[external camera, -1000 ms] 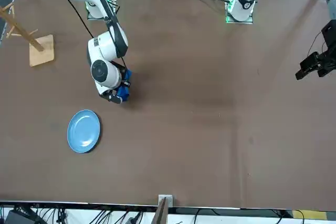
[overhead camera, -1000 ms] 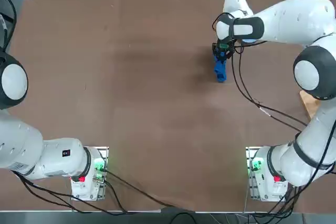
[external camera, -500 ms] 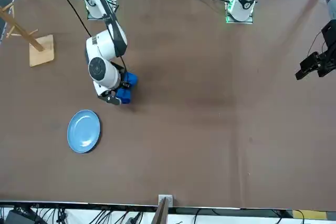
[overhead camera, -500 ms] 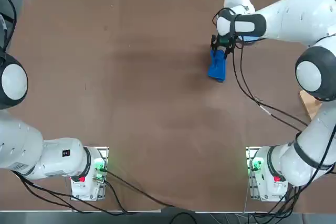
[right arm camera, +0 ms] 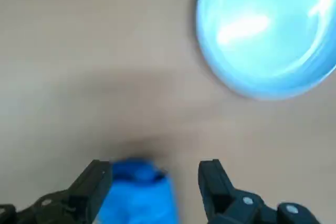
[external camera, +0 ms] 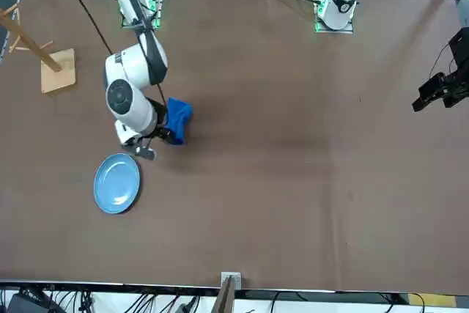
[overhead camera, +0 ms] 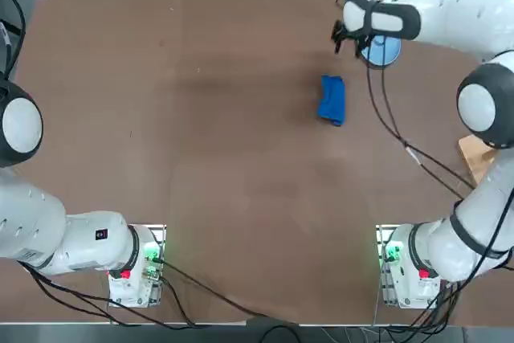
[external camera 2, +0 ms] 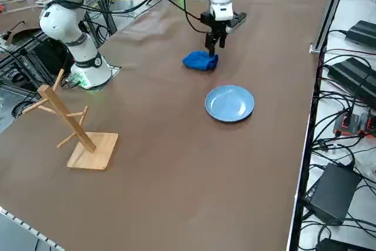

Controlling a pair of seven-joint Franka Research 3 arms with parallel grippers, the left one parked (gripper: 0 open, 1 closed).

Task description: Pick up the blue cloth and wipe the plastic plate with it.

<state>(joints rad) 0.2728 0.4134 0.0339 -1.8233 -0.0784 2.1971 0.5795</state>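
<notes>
The soft, crumpled dark-blue cloth (overhead camera: 331, 100) lies limp on the brown table (overhead camera: 201, 118) near the round light-blue plastic plate (external camera 2: 230, 103), likely best pinched at a raised fold, while the right gripper (right arm camera: 155, 182) hovers above it, fingers spread and empty.

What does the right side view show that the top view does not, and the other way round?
Only the right side view shows the whole plastic plate uncovered, lying apart from the blue cloth, and a wooden rack on its base. Only the top view shows both arm bases with green lights and the plate partly hidden beneath the right arm, a large part showing. Both show the cloth lying on the brown table, and the right gripper empty, fingers open, off the cloth.
</notes>
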